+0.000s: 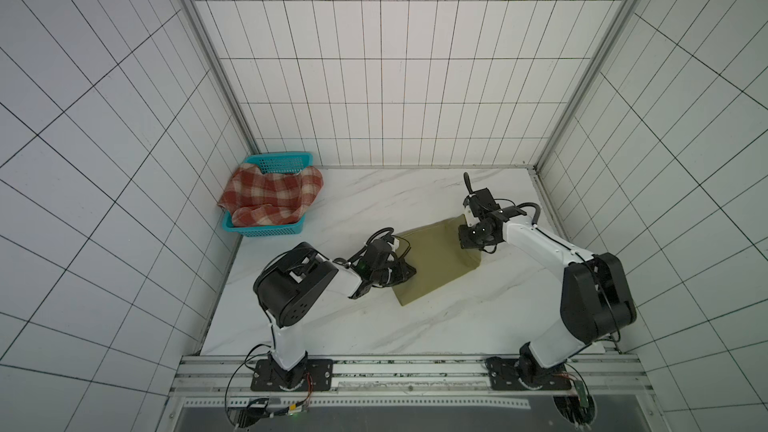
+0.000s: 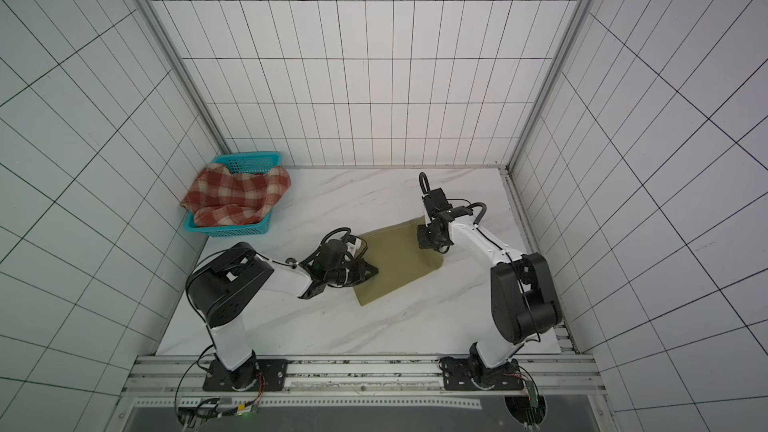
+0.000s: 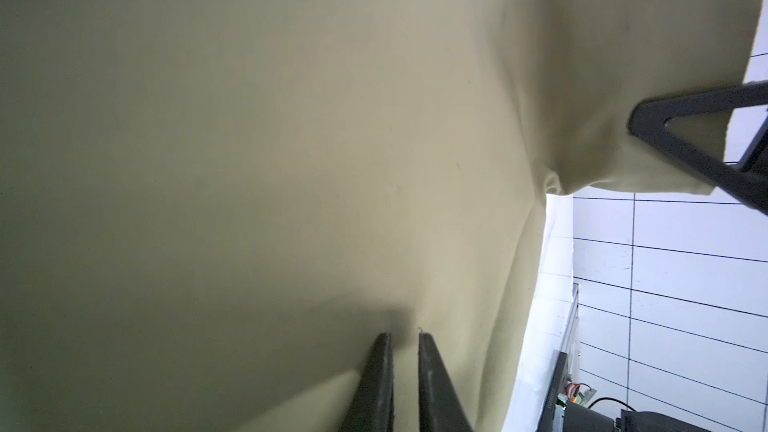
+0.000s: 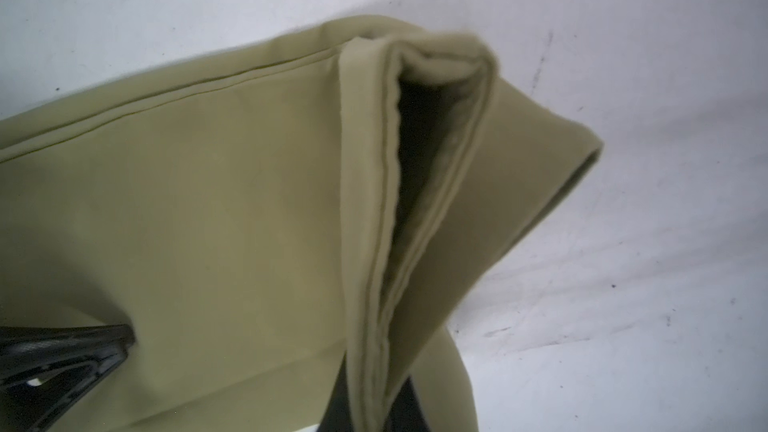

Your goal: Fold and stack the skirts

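The olive-khaki skirt lies folded on the middle of the marble table. My left gripper is at its left edge; in the left wrist view its fingers stand nearly together with khaki cloth between them. My right gripper is at the skirt's far right corner, shut on a raised bundle of hemmed layers; its own tips are mostly hidden by cloth. The red-and-cream plaid skirt lies crumpled in the basket.
The teal perforated basket stands in the table's back left corner against the tiled wall. Tiled walls close in three sides. Bare marble runs between the skirt and the front rail that carries both arm bases.
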Controlling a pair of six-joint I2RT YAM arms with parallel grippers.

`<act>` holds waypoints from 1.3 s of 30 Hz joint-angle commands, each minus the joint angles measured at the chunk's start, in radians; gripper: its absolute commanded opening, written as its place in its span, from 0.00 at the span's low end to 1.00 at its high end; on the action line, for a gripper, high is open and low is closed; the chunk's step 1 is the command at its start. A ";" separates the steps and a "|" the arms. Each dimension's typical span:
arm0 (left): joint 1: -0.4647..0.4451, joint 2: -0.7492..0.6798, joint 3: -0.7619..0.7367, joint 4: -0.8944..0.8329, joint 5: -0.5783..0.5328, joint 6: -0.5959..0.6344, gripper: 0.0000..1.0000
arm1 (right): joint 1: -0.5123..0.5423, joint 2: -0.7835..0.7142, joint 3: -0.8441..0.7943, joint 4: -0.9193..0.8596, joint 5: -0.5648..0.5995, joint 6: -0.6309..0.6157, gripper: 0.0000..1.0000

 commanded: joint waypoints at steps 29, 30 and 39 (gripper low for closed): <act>-0.084 -0.159 0.026 -0.169 -0.045 -0.079 0.18 | 0.135 -0.048 -0.080 0.120 -0.115 0.052 0.00; -0.083 -0.171 0.028 -0.193 -0.053 -0.063 0.19 | 0.135 -0.053 -0.078 0.120 -0.102 0.051 0.00; -0.075 -0.075 0.107 -0.245 -0.073 0.015 0.21 | 0.133 -0.083 -0.025 0.063 -0.005 0.024 0.00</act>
